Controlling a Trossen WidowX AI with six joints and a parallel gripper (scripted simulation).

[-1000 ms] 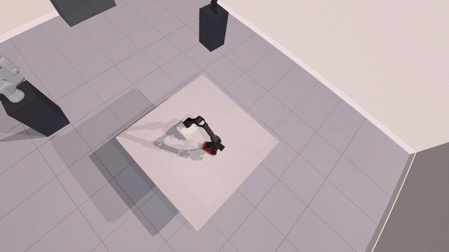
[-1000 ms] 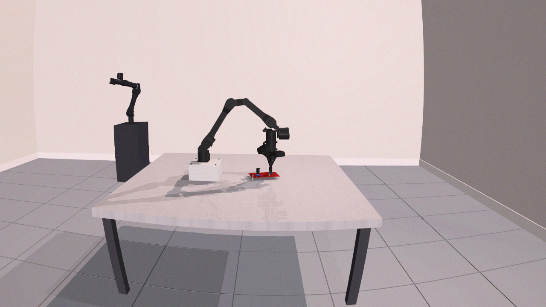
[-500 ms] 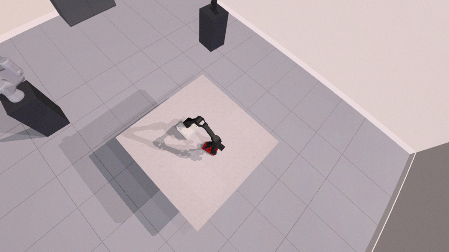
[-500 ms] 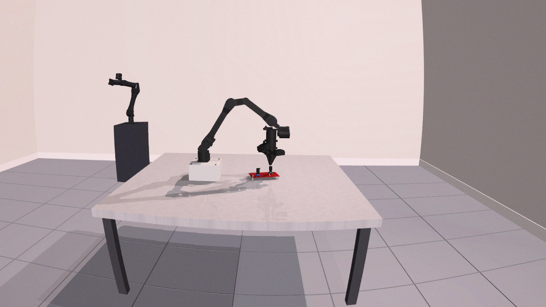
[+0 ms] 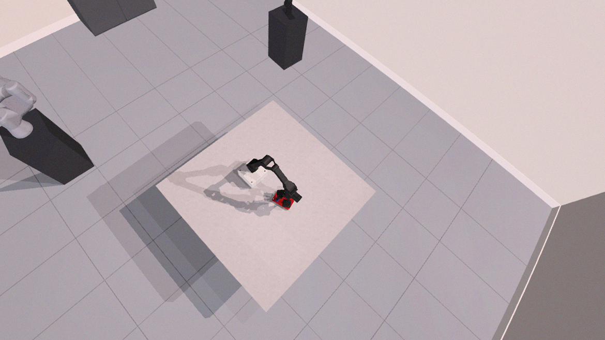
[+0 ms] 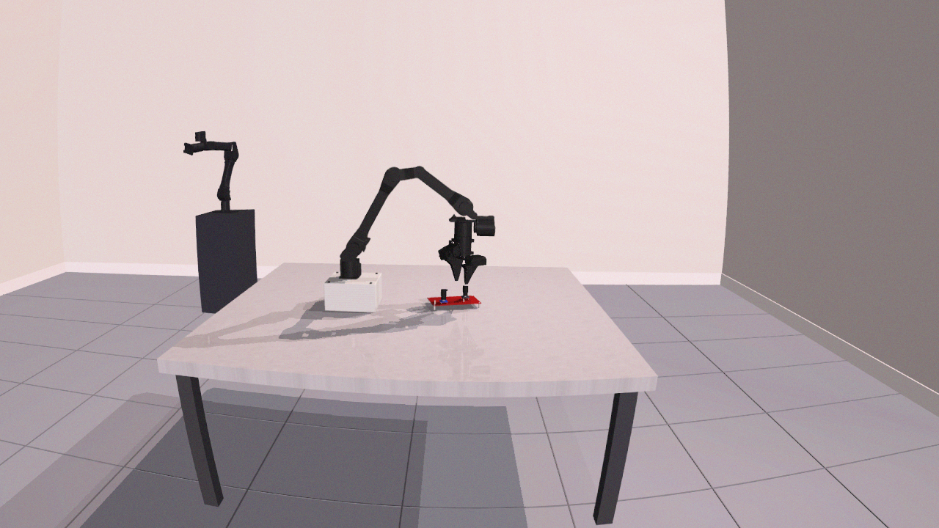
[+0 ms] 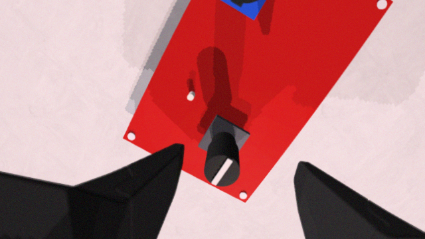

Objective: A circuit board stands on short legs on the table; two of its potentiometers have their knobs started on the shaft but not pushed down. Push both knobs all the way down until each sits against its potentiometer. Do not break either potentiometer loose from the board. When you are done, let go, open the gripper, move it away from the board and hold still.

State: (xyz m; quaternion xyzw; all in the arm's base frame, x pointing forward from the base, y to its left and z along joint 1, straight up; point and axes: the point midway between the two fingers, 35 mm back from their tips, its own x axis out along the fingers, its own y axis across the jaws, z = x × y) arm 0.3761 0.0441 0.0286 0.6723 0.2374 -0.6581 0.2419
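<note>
Item: tool (image 7: 237,156) — your arm's two dark fingers stand apart, nothing between them, hanging above the near end of the board. You see them open because a spread pair cannot drag a knob sideways when you draw off.

Item: circuit board (image 7: 289,66) — red, lying directly below and ahead of the tool, raised off the surface (image 7: 60,66) on short legs; the grey shadow along its edge shows the gap beneath. That gap is why any push has to go straight down the shaft: a slanted load would lever the part against the board.

Item: near knob (image 7: 222,163) — black, with a white pointer line, just below the gap between the fingers and touching neither. It rises from its grey potentiometer (image 7: 224,135); from this angle you cannot tell with certainty whether its skirt sits flush, though it looks low on the body.

Item: far knob (image 6: 443,293) — beyond the tool, toward the board's other end, on a blue potentiometer (image 7: 250,7) cut off by the top of the wrist view. In the exterior view it looks as high as it did before, so you should judge it not yet pushed home — likely your next target.

Item: white base block (image 6: 353,292) — well behind the tool, carrying the arm.
</note>
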